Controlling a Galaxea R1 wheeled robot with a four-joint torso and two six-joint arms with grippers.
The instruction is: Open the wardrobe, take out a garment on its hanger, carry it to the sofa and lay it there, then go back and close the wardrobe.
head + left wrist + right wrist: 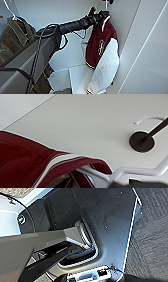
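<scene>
Wardrobe [140,30]: open, interior exposed. Garment [101,42]: maroon jacket on white hanger [106,6], hung near the interior's right wall; olive-brown garment [12,37] at the left. Left gripper [100,15]: at the collar, finger state cannot be told. Step judged: taking out. Next needs hook lifted clear.

No readable text, brand, number or sign anywhere. Closest thing: small white chest emblem [101,47] on the maroon jacket [100,42] hanging in the wardrobe [130,30]; its shape is too blurred to make out as letters. Collar stripes in the left wrist view are plain, with no lettering. Right wrist view: dark robot parts and carpet, no markings legible.
</scene>
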